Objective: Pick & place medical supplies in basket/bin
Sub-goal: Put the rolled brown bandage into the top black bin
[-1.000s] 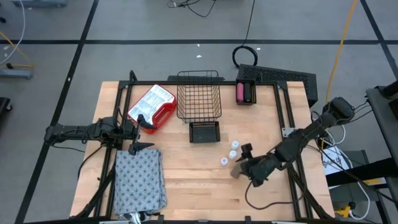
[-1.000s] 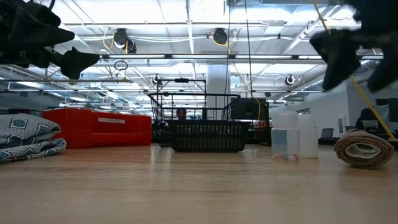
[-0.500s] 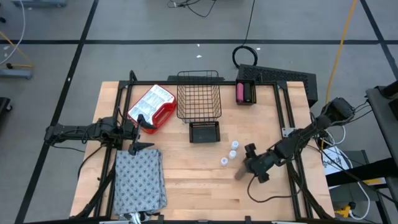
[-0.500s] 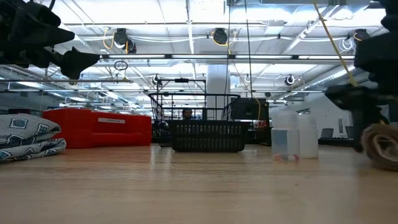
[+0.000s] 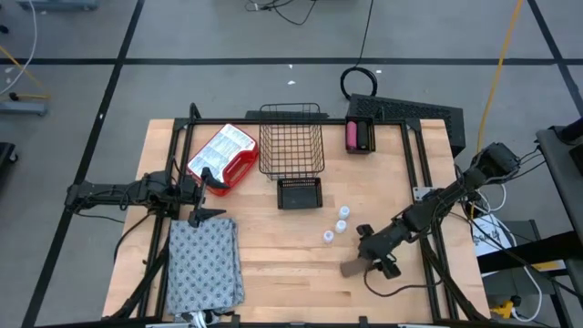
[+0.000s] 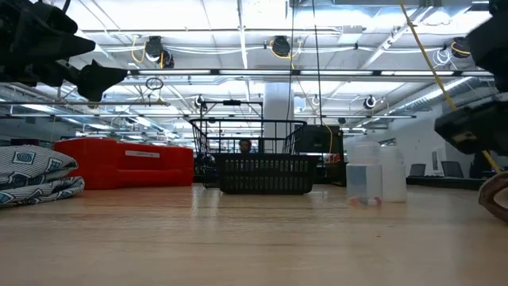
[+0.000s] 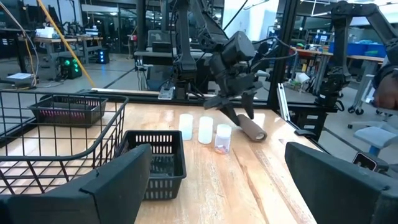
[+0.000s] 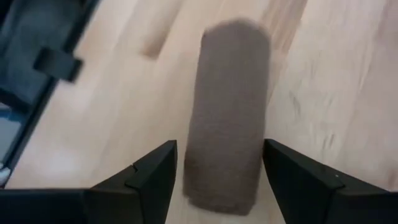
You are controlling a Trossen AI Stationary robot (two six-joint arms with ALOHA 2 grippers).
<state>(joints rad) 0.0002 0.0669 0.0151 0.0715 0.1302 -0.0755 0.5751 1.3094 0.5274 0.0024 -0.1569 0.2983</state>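
1. Right gripper (image 5: pixel 369 254) sits low over the tabletop (image 5: pixel 273 246) in the lower right of the high view, just above the brown roll (image 5: pixel 353 268), which lies flat on the wood.
2. In the right wrist view the fingers (image 8: pixel 146 177) stand apart, one on each side of the brown roll (image 8: pixel 227 118); the roll shows in the gap between them. Whether the pads touch it, I cannot tell. The roll rests on the tabletop, not lifted.
3. Left wrist view, centre-right: the right gripper (image 7: pixel 230 102) comes down beside one end of the brown roll (image 7: pixel 250 129).
4. Left gripper (image 5: pixel 208 196) hovers at the left side of the high view, above the far end of the grey dotted cloth (image 5: pixel 205 264); its fingers are spread wide, holding nothing.
5. Three white vials (image 5: pixel 339 223) stand in a short diagonal row in the centre-right of the high view, near the right gripper, apart from the roll.
6. Wire basket (image 5: pixel 291 146) stands in the upper centre of the high view, a small black bin (image 5: pixel 300 193) just below it.
7. Red box (image 5: pixel 221 157) lies just left of the basket.
8. Pink block (image 5: pixel 352 136) lies in a black tray (image 5: pixel 364 137) at the upper right.
9. Low view: folded cloth (image 6: pixel 36 179) at far left, vials (image 6: pixel 375 171) right of centre, roll's edge (image 6: pixel 497 195) at the far right border.
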